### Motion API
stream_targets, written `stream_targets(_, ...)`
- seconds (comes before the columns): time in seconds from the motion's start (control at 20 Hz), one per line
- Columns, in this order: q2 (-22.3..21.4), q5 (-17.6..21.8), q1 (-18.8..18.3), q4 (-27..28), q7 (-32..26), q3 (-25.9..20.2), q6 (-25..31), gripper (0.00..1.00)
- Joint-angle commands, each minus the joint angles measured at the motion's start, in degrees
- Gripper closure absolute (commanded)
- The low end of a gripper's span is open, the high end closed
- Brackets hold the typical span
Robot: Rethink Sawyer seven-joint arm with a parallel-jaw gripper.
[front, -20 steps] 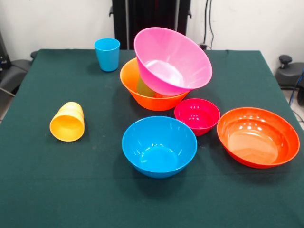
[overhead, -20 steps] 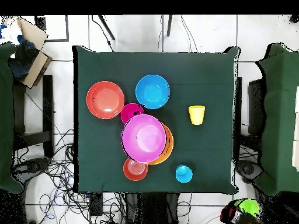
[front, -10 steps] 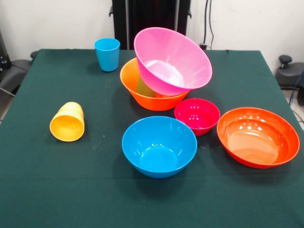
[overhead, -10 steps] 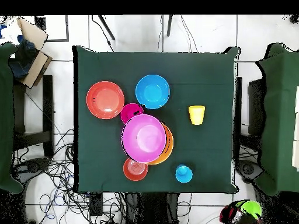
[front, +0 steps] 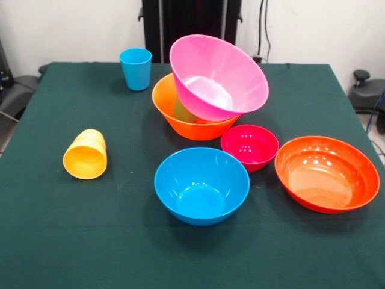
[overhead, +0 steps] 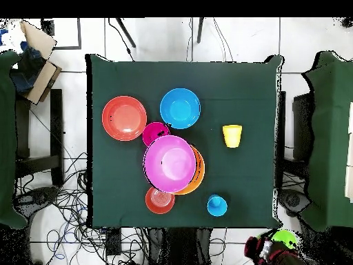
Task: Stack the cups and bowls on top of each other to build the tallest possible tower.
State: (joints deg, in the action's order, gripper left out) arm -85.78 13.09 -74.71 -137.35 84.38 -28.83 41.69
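The big pink bowl (front: pixel 219 75) lies tilted in the big orange bowl (front: pixel 180 120), with something greenish (front: pixel 182 111) under it. This pile is the tower (overhead: pixel 172 164). Around it stand the small magenta bowl (front: pixel 249 146), the medium blue bowl (front: pixel 201 185) and the wide red-orange bowl (front: pixel 326 173). The blue cup (front: pixel 136 68) stands upright. The yellow-orange cup (front: pixel 86 154) lies on its side. A small orange-red bowl (overhead: pixel 159 199) shows only in the overhead view. A red and black part of my arm (overhead: pixel 265 250) with a round green thing (overhead: pixel 283 239) is off the table.
The dark green table (front: pixel 72 235) carries everything. In the overhead view, cables (overhead: pixel 62 207) lie on the floor, chairs (overhead: pixel 34 131) stand beside the table and a cardboard box (overhead: pixel 38 41) is at the top left.
The bowls and cups have not moved. The red, black and green shape off the table in the overhead view has shifted a little toward the table.
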Motion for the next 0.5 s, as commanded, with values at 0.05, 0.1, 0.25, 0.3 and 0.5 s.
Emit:
stream_targets(0.05,6.90,3.37,9.63,10.93,8.31,-3.39,11.10,1.00)
stream_targets(0.1,8.37,4.09,11.76,11.79,12.24,-2.72,10.35,1.00)
stream_targets(0.25,12.77,5.62,16.76,14.81,19.24,-0.56,9.50,1.00)
stream_targets(0.3,14.83,6.25,18.82,16.39,22.02,0.27,9.37,1.00)
stream_targets(0.5,20.58,7.96,24.61,22.02,27.58,3.27,10.02,1.00)
